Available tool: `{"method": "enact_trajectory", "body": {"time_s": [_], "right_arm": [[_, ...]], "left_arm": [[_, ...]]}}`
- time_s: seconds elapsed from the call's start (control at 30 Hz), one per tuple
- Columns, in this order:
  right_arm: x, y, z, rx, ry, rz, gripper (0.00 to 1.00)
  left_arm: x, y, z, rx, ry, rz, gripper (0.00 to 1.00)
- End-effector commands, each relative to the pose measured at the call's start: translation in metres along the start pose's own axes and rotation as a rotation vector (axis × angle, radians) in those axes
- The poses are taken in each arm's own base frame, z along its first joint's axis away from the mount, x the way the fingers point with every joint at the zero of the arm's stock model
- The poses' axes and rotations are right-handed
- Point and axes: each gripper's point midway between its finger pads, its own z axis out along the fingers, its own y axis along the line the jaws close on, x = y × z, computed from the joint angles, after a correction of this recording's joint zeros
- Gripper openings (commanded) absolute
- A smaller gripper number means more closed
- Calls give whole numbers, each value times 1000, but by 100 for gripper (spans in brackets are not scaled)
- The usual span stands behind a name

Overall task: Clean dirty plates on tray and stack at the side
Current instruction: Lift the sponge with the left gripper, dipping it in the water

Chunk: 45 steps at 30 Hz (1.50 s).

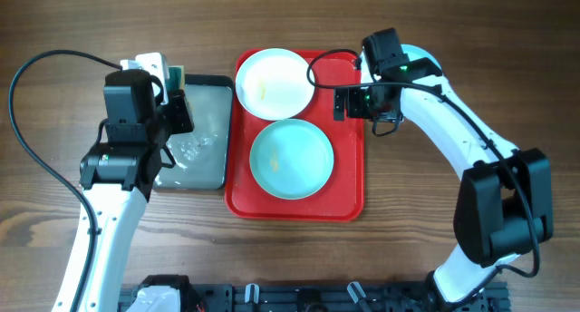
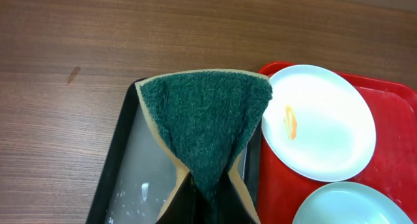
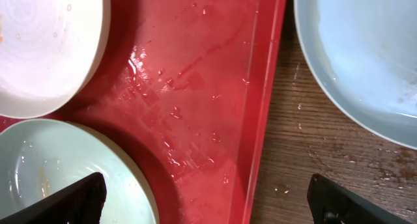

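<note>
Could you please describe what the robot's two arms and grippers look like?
The left arm and right arm have white tubular links and boxy black joint housings. Thin black cables loop beside each. A small green light glows at the right wrist. The right gripper has black wedge-shaped fingers.

We see two arms. The left arm (image 1: 109, 239), on the left side of the frame, has a long white tube and big black boxy joints. A thin black cable (image 1: 13, 103) makes a wide loop off it in the upper left. The right arm (image 1: 449, 121), on the right side, is white too, with black blocks at its joints and a tiny green light (image 1: 400, 70) near the top. A short black cable (image 1: 310, 74) curls beside it. The right gripper (image 3: 207, 195) has two flat black fingers (image 3: 71, 201), seen in the bottom corners of its wrist view.
</note>
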Motion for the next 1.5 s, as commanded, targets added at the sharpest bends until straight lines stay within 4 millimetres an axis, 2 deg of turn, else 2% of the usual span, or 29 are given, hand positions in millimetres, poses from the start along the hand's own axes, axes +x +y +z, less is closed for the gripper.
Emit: {"method": "enact_trajectory", "body": {"time_s": [0.0, 0.33, 0.5, 0.6, 0.67, 0.73, 0.77, 0.9, 1.03, 1.1, 1.23, 1.27, 1.47], "right_arm": [[-5, 8, -12, -29, -24, -26, 99], [0, 7, -12, -24, -5, -23, 100], [13, 13, -12, -66, 52, 12, 99], [19, 11, -7, -62, 67, 14, 93], [26, 8, -3, -57, 84, 17, 89], [28, 8, -2, -55, 90, 18, 71], [28, 8, -2, -56, 90, 18, 66], [28, 9, -3, -60, 92, 18, 66], [29, 14, -2, -79, 97, 8, 66], [33, 21, -1, -82, 103, -10, 62], [45, 34, 4, -83, 133, -49, 33], [47, 37, 6, -83, 141, -57, 28], [66, 50, 14, -71, 198, -90, 29]], "left_arm": [[-3, -5, -4, 24, -13, 30, 4], [11, -4, 16, 14, 56, 31, 4], [22, -1, 31, 5, 108, 30, 4], [35, -9, 35, 46, 161, 26, 4], [36, 1, 36, -7, 162, 28, 4], [35, 8, 37, -40, 156, -11, 4], [36, 9, 37, -44, 162, -29, 4], [49, 12, 35, -66, 210, -156, 4], [46, 11, 36, -63, 197, -156, 4], [46, 11, 36, -63, 198, -156, 4], [46, 11, 36, -64, 198, -156, 4], [47, 11, 36, -64, 199, -156, 4], [48, 11, 36, -64, 203, -156, 4]]}}
